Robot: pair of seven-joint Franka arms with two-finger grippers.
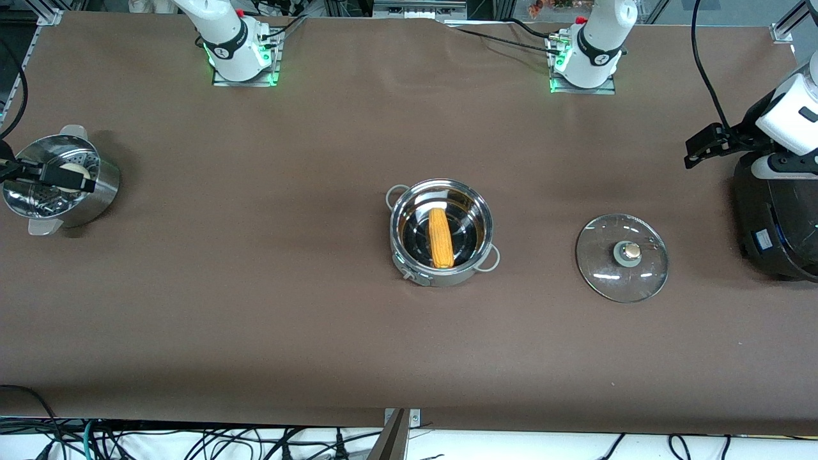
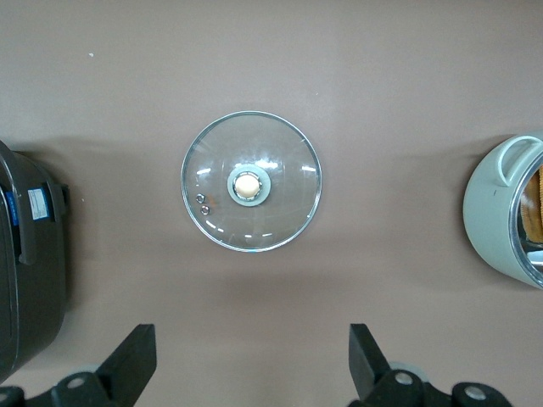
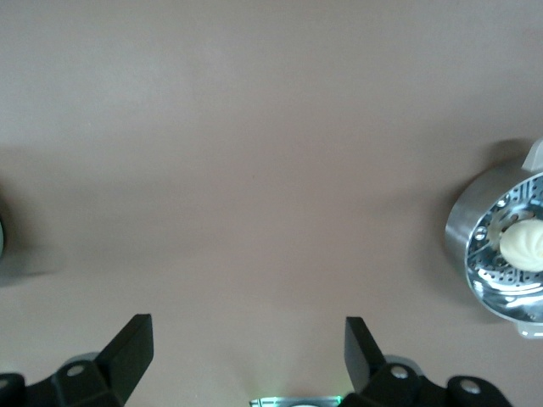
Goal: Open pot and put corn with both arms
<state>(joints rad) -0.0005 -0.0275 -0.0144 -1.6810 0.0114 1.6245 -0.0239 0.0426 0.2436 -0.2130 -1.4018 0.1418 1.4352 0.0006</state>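
Note:
The steel pot (image 1: 441, 255) stands uncovered in the middle of the table, and the yellow-orange corn (image 1: 439, 237) lies inside it. The pot's edge also shows in the left wrist view (image 2: 496, 229). The glass lid (image 1: 622, 257) with its tan knob lies flat on the table beside the pot, toward the left arm's end; it also shows in the left wrist view (image 2: 251, 182). My left gripper (image 2: 252, 360) (image 1: 705, 145) is open and empty, high above the table by the lid and the cooker. My right gripper (image 3: 249, 356) is open and empty, high up by the steamer bowl (image 1: 54, 176).
A perforated steamer bowl (image 1: 96, 191) with a pale bun (image 1: 72, 170) stands at the right arm's end and shows in the right wrist view (image 3: 475, 229). A large black cooker (image 1: 767, 223) stands at the left arm's end, beside the lid.

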